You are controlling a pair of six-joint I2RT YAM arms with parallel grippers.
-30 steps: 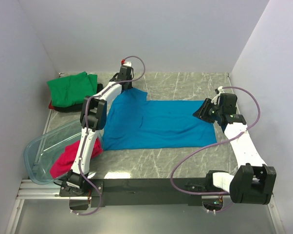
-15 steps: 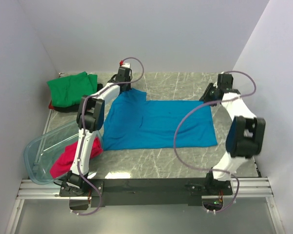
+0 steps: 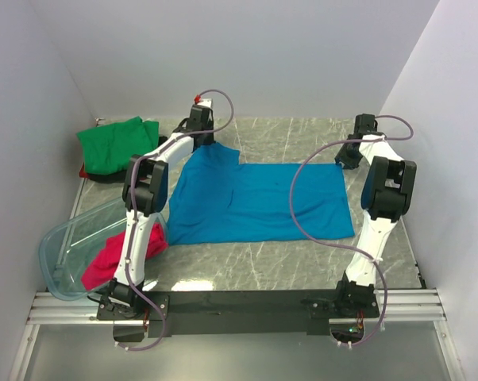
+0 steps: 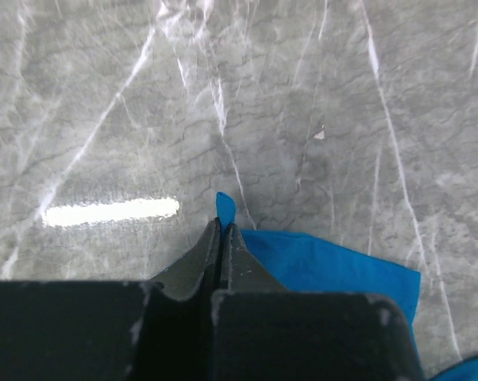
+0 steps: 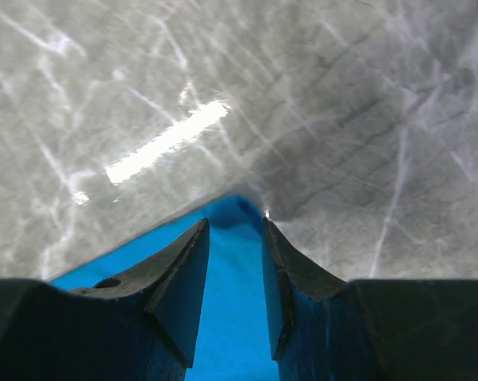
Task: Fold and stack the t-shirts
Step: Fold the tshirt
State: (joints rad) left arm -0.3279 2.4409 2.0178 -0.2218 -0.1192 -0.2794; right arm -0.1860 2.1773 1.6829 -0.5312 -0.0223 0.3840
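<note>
The bright blue t-shirt (image 3: 255,198) lies spread flat in the middle of the marble table. My left gripper (image 3: 201,141) is shut on its far left corner, and a tip of blue cloth (image 4: 225,208) sticks out past the closed fingers. My right gripper (image 3: 348,159) is open over the shirt's far right corner (image 5: 239,208), one finger on each side of the cloth. The green t-shirt (image 3: 116,143) lies folded at the far left on a black one (image 3: 104,175). The magenta-red t-shirt (image 3: 112,255) lies in the bin.
A clear plastic bin (image 3: 60,250) lies tipped at the near left beside the left arm. White walls close the table on the left, back and right. A black rail (image 3: 247,302) runs along the near edge.
My right arm has swung from the shirt's right edge up to its far right corner. My left gripper has stayed on the far left corner.
</note>
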